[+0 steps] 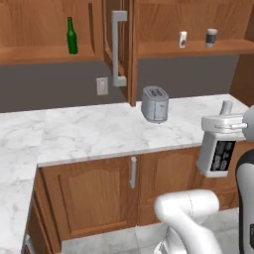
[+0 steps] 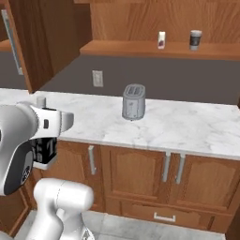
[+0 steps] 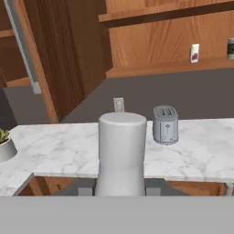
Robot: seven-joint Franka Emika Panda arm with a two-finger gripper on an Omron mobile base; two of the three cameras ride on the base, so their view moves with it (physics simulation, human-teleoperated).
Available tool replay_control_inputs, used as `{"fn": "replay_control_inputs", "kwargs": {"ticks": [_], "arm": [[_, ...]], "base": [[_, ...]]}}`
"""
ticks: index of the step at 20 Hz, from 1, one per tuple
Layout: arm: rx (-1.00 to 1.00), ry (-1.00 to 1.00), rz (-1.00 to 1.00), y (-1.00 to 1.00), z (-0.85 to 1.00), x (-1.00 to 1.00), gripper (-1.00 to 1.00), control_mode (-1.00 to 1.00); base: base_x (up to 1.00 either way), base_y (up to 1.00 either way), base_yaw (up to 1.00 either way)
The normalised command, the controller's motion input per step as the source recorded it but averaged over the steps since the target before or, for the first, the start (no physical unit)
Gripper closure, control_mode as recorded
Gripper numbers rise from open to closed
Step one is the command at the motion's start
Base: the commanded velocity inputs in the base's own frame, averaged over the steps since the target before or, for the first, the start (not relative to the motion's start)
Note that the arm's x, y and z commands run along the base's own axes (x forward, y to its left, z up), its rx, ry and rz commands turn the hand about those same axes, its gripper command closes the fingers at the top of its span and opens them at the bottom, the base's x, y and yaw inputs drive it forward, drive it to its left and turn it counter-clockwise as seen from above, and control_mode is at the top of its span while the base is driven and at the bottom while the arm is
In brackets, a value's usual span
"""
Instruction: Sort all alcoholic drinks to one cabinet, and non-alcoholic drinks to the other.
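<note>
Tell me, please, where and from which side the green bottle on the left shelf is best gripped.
Probably around the straight body of the green bottle, below its narrowing neck, coming level from the open front of the shelf: it stands upright, slim and round. The gripper now holds the squarish bottle.

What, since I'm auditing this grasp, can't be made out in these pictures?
How the jaws stand: hand view, the white squarish bottle covers them.
Letter on its black label: left base view, too small.
White-lidded paper coffee cup: hand view, cut by right edge.
Mark on the small white carton: right base view, too small.
</note>
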Motion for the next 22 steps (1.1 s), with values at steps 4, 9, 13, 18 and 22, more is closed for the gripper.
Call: {"fn": "replay_control_inputs", "kwargs": {"ticks": [4, 9, 13, 18, 22], "arm": [[0.0, 0.0, 0.0, 0.0, 0.0, 0.0, 1.0, 1.0], [0.0, 0.0, 0.0, 0.0, 0.0, 0.0, 1.0, 1.0], [0.0, 0.0, 0.0, 0.0, 0.0, 0.0, 1.0, 1.0], [0.0, 0.0, 0.0, 0.0, 0.0, 0.0, 1.0, 1.0], [0.0, 0.0, 0.0, 0.0, 0.0, 0.0, 1.0, 1.0]], "base": [[-0.4, 0.62, 0.0], [-0.26, 0.65, 0.0], [0.0, 0.57, 0.02], [0.0, 0.49, 0.04], [0.03, 0.43, 0.03]]}}
